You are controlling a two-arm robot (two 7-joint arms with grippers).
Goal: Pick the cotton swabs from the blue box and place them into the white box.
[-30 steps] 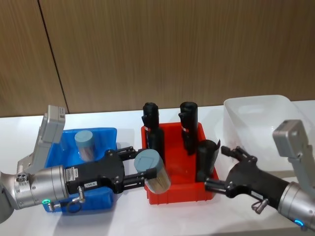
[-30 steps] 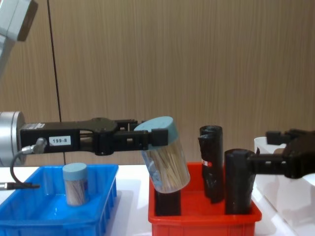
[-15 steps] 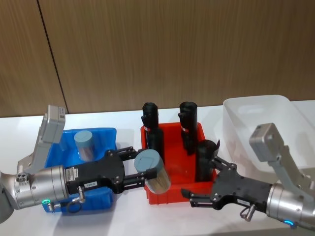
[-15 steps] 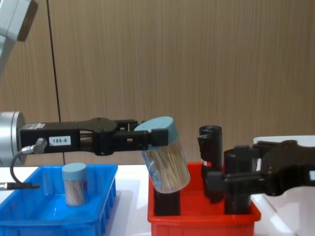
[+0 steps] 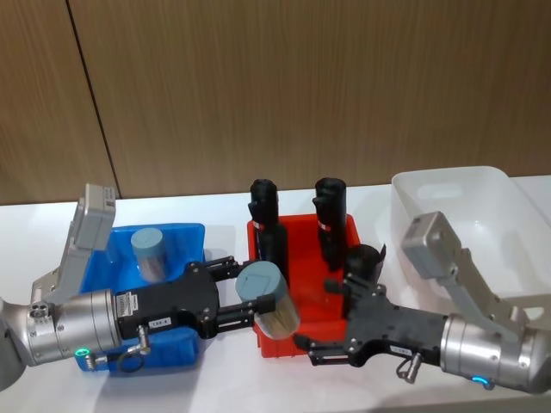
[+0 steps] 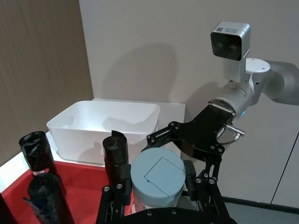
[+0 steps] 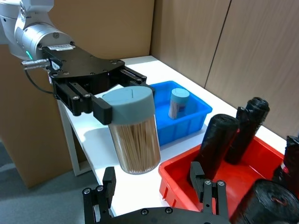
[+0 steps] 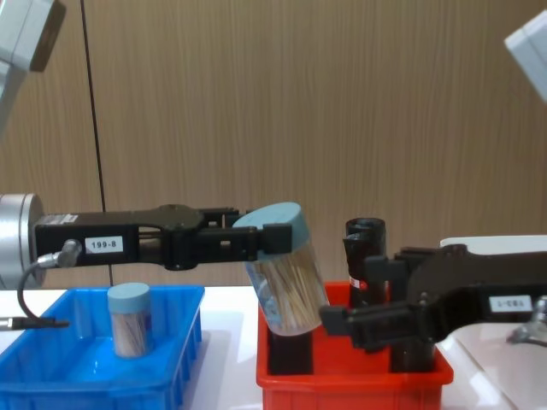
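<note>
A red tray (image 5: 303, 258) sits mid-table on the white tabletop (image 5: 224, 211). It holds four black wrapped rolls (image 5: 330, 211) standing on end — two along its far edge, two nearer. Behind the table rises a brown wood-panelled wall (image 5: 301, 86) — one dark seam at left.

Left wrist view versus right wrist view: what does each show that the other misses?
Left wrist view adds the white box, beyond the red tray. Right wrist view adds the blue box with a second cotton swab jar standing in it. Both share the held cotton swab jar, clamped at its lid by the left gripper, the open right gripper near it, the red tray and the black rolls.
</note>
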